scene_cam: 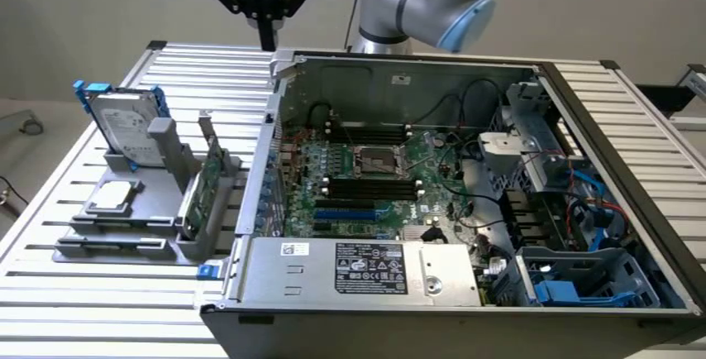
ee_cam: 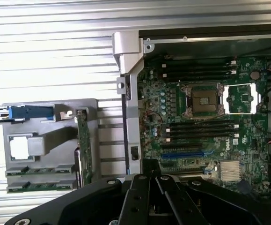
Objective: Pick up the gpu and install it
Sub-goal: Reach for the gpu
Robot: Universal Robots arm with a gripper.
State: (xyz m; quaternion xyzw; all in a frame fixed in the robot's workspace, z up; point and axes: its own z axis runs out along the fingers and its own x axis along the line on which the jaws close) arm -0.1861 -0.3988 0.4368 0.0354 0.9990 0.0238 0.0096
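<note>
Aloft, gripper closed, gpu upright in holder

Gripper body and arm are clipped by the exterior view's top edge. The gpu stands edge-on in the grey holder, its faces mostly hidden. The print on the power supply label is too small to read. The computer case runs off the bottom edge.

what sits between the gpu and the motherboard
The computer case's metal wall stands between the gpu, upright in its grey holder, and the motherboard; the exterior view shows it.
</note>
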